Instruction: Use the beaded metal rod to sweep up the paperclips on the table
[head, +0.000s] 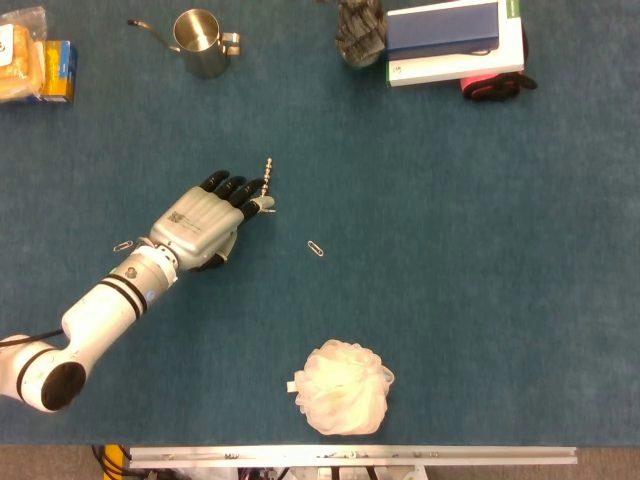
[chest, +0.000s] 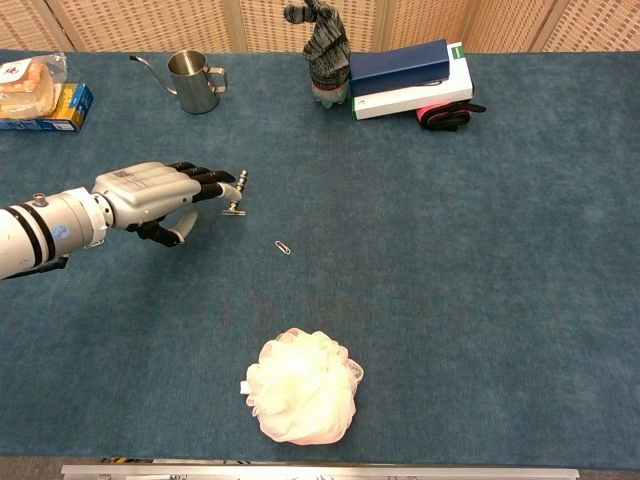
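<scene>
While the beaded metal rod (head: 266, 183) lies flat on the blue table covering (head: 480, 250), part of its shaft is hidden under a light-coloured fingertip (head: 243, 189) of the left hand (head: 205, 218), which reaches over it palm down. The fingers lie side by side and extended; whether they touch or pinch the rod cannot be told from either view. In the chest view the rod's flat base (chest: 234, 210) shows just past the fingertips.

One paperclip (head: 316, 248) lies on the cloth a little to the right of the hand, and another (head: 123, 245) lies beside the wrist on the far left.

A white mesh bath pouf (head: 344, 386) sits near the front edge. At the back stand a small steel pitcher with a thin spout (head: 201, 41), a grey knitted item (head: 359, 30), and a dark blue book stacked on a white one (head: 452, 38) with a pink and black object (head: 493, 85) beside them. A yellow and blue packet (head: 52, 72) lies at the far left; its printing is too small to read.
</scene>
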